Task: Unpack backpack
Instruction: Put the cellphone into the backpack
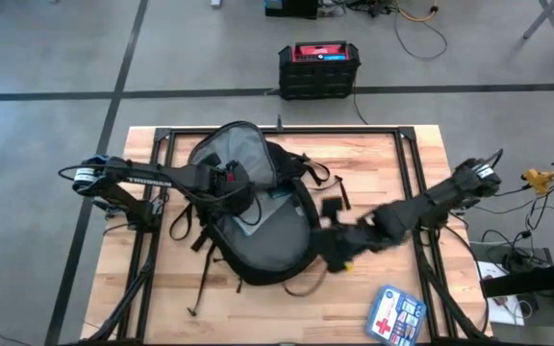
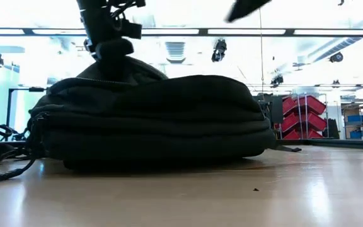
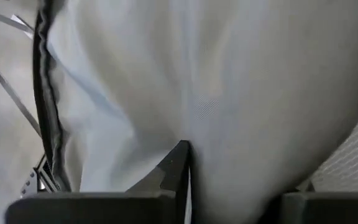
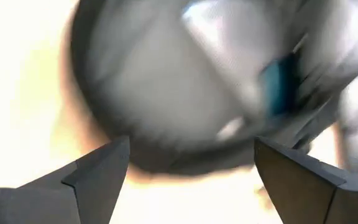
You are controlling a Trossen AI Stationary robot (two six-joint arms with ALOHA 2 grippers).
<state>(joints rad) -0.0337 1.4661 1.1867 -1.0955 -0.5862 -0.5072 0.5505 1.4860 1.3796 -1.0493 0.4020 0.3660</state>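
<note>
The black backpack (image 1: 258,226) lies flat on the wooden table (image 1: 402,163), its main compartment open and its grey-lined front flap (image 1: 234,154) held up at the far side. It also shows in the low view (image 2: 156,120). My left gripper (image 1: 231,181) reaches in from the left and is shut on that flap. My right gripper (image 1: 333,245) is open and empty just right of the backpack's right edge, above the table. In the right wrist view its fingers (image 4: 98,168) frame the open compartment. A teal item (image 4: 277,81) shows inside. My left gripper holds the flap's grey lining (image 3: 216,124), which runs between its fingers (image 3: 178,171) and fills the left wrist view. The fingers slant steeply down from the table's left side. The flap stands raised off the backpack's body while the body rests on the table. How many layers it holds is hidden.
A blue and white flat box (image 1: 395,315) lies on the table near its front right corner. Loose black straps (image 1: 200,279) trail toward the near left. A black crate with a red top (image 1: 318,69) stands on the floor beyond the far edge.
</note>
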